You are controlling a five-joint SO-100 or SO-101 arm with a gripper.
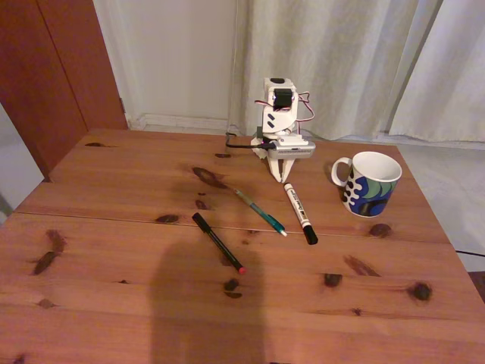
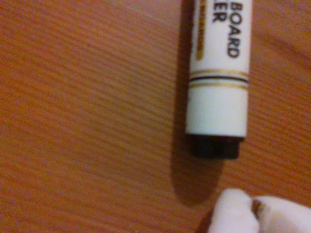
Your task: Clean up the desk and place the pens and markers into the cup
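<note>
Three sticks (image 1: 301, 214) lying on desk (image 1: 114, 303), none inside cup (image 1: 369, 183) yet; hand (image 1: 280, 179) with tips together, empty, just beside white marker (image 2: 218, 73).

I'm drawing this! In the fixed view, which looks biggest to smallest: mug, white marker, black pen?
1. Mug, clearly bulkiest.
2. White marker and black pen: similar length, marker thicker; the pen lies nearer the camera, so unsure.

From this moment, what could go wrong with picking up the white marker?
1. The gripper stands at the very end of the white marker; a grasp there may let it tilt or slip.
2. The fingers look closed, so descending may push the marker away.
3. The teal pen lies close beside and might be knocked.
</note>
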